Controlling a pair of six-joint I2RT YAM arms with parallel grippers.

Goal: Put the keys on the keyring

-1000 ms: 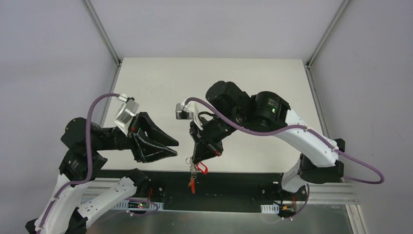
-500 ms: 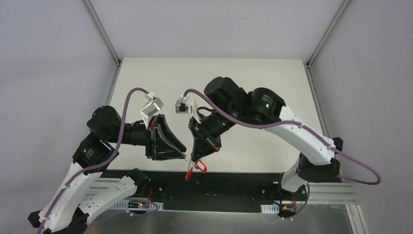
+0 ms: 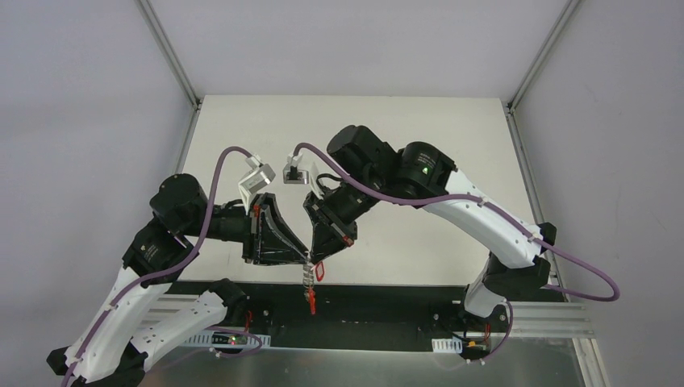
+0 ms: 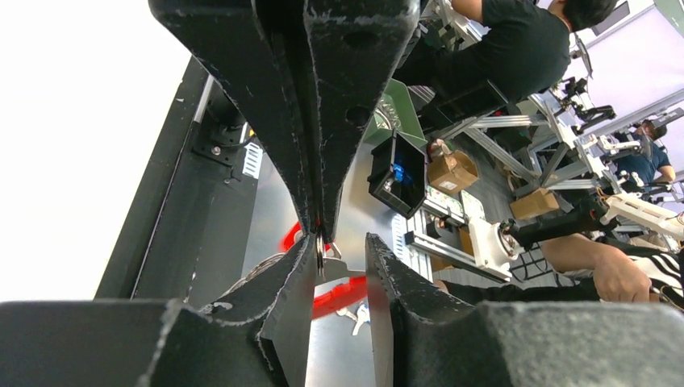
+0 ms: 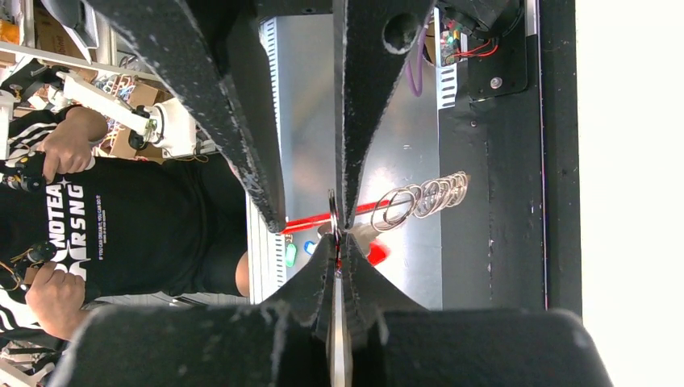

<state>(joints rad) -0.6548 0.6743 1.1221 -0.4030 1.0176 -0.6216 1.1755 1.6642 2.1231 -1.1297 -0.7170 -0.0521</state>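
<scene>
My left end effector (image 4: 339,242) stands jaws apart beside the keyring (image 5: 332,206). My right end effector (image 5: 335,240) is clamped on it, above the worktop's (image 3: 419,137) near edge. The ring is thin, stiff, slippery wire, so I judge its flat faces best for pinching. A light ring chain (image 5: 423,199) dangles from it. I cannot pick out the keys.

the top view looks down from above and behind the arms, far enough back to take in the whole worktop (image 3: 419,129), both arms and both claws. the left wrist view sits close behind the left claw (image 3: 305,258), looking out along its fingers past the worktop's near edge into the room. the right wrist view sits as close behind the right claw (image 3: 316,256), rolled sideways, facing the left claw. all three share the spot where the claw tips meet, with the ring (image 5: 331,211) there.
</scene>
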